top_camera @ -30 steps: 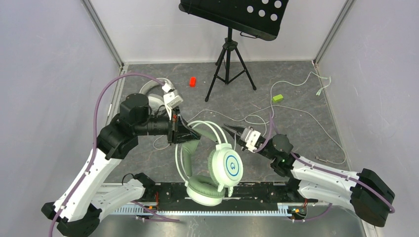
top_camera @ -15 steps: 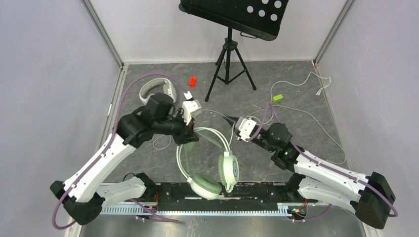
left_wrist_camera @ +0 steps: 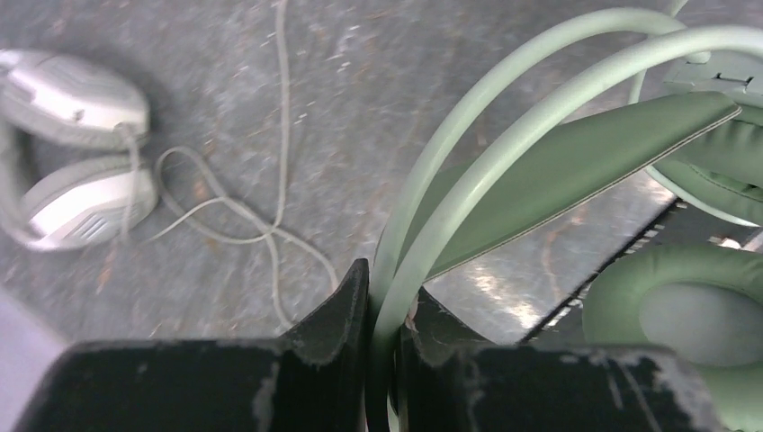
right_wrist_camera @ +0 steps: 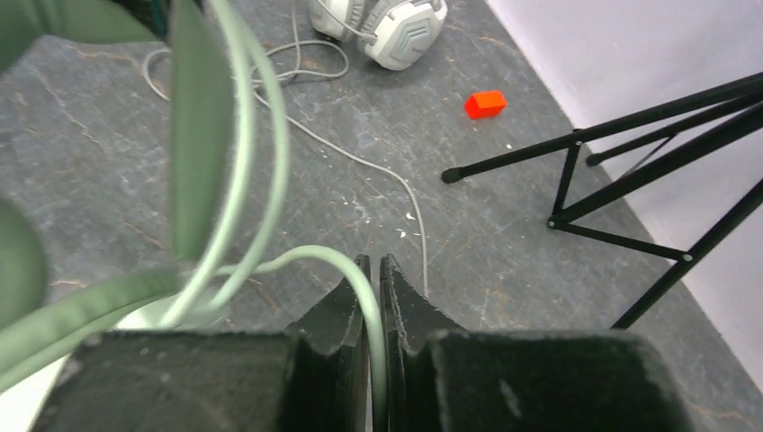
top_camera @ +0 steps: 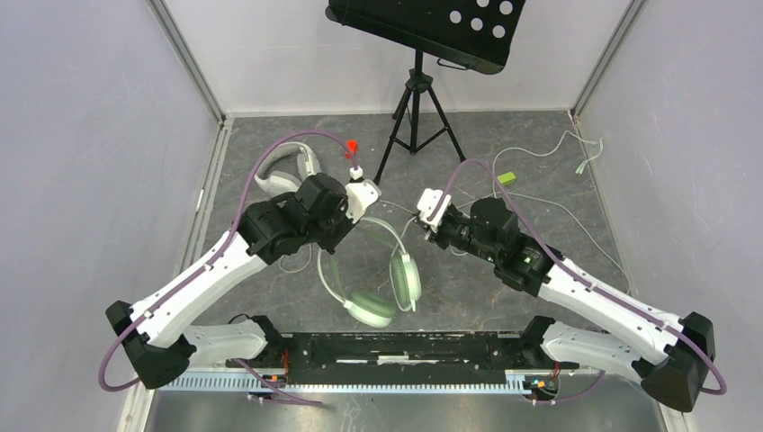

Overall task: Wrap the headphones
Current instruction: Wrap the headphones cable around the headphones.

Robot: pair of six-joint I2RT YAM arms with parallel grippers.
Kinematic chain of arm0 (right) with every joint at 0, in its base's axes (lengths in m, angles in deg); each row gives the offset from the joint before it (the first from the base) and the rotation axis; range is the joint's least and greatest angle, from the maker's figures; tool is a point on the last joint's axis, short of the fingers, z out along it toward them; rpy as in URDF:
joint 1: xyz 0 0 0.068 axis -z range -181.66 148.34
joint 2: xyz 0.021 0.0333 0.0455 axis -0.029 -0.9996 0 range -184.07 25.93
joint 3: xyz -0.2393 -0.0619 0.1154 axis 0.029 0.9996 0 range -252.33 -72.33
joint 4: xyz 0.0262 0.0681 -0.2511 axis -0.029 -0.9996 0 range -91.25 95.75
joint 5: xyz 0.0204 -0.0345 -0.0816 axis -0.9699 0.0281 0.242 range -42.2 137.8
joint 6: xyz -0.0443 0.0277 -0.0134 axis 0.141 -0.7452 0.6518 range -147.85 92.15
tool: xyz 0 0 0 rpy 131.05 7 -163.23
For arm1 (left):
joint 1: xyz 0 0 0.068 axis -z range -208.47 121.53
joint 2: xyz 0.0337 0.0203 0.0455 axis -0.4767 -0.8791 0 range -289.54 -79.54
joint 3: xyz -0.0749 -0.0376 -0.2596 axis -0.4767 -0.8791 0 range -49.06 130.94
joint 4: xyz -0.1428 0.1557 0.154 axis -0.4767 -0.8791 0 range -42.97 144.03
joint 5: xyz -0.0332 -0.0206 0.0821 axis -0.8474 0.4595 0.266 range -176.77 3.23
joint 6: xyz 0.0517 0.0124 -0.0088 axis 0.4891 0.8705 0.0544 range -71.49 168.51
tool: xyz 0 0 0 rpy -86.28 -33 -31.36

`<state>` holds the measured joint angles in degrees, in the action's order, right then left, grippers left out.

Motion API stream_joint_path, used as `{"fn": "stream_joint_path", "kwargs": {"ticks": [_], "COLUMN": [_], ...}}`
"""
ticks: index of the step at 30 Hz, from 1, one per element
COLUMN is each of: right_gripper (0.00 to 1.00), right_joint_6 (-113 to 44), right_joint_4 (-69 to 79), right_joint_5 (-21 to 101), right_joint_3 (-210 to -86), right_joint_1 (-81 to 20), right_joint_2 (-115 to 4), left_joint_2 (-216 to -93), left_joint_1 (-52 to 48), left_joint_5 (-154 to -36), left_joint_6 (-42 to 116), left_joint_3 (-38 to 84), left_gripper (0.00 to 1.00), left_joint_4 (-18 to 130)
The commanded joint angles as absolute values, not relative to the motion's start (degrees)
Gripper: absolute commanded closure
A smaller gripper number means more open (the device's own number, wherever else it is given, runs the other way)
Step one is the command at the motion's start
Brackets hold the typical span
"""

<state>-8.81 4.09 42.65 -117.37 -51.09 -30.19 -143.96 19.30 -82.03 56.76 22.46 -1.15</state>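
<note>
Grey floor [left_wrist_camera: 225, 90]; wrist views: left end effector [left_wrist_camera: 382, 315] tight on headband [left_wrist_camera: 558, 171], right [right_wrist_camera: 373, 297] on cable [right_wrist_camera: 310, 253].

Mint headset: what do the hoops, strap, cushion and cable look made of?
Hoops: thin smooth matte tubes, likely plastic or coated wire. Strap: flat, darker green, edged seam, probably faux leather. Cushion: puffy, soft sheen, likely padded leatherette. Cable: thin, bends freely, rubbery jacket.
</note>
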Motion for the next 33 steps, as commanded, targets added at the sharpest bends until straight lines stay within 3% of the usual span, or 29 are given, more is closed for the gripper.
{"fn": "stream_joint_path", "kwargs": {"ticks": [1, 6, 14, 20, 33], "right_gripper": [0.89, 0.90, 0.88, 0.80, 0.78], "right_joint_6": [-15.4, -21.9, -27.5, -38.9, -49.6], "right_joint_4": [-1.2, -0.6, 2.6, 18.5, 34.3], "right_joint_5": [37.7, 28.2, 24.0, 13.6, 10.7], "right_joint_3": [-123.2, -124.7, -124.8, -119.5, -112.9], "right_joint_1": [-50.9, -50.9, -50.9, -50.9, -51.0], "right_joint_2": [-30.5, -33.0, -33.2, -34.7, -36.1], "left_joint_2": [-144.9, -146.3, -147.0, -146.1, -140.1], "left_joint_1": [19.7, 19.8, 19.8, 19.8, 19.8], "left_joint_5": [-70.8, -65.5, -59.8, -59.3, -53.0], "left_joint_6": [53.8, 51.3, 46.5, 42.9, 33.6], "left_joint_3": [25.4, 25.9, 26.5, 26.0, 23.6], "left_gripper": [0.91, 0.91, 0.91, 0.91, 0.93], "left_joint_4": [-2.0, -2.0, -1.9, 0.3, 8.2]}}
